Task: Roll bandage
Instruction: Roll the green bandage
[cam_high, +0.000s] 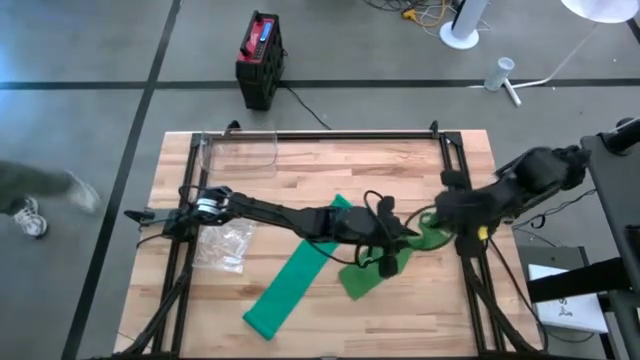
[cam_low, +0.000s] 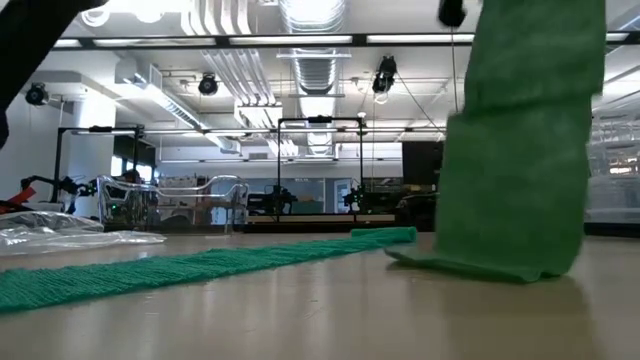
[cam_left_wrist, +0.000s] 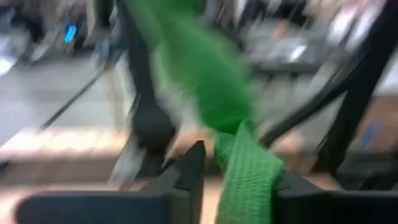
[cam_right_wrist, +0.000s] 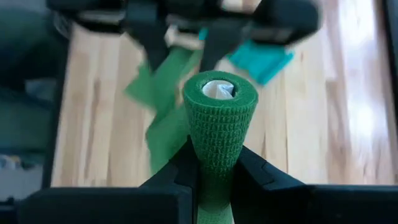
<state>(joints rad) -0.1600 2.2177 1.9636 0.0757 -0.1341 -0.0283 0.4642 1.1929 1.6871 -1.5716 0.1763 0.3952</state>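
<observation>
Green elastic bandage strip (cam_high: 290, 285): trails across wooden table (cam_high: 330, 165); left gripper (cam_left_wrist: 239, 171) opens around its raised length; right gripper (cam_right_wrist: 214, 165) clamps green bandage roll (cam_right_wrist: 219, 121), table's centre-right.

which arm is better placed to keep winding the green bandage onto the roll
Right, probably. The right hand is shut on the roll, core end facing out, so it could turn it. The left hand is opening around the loose green bandage.
</observation>
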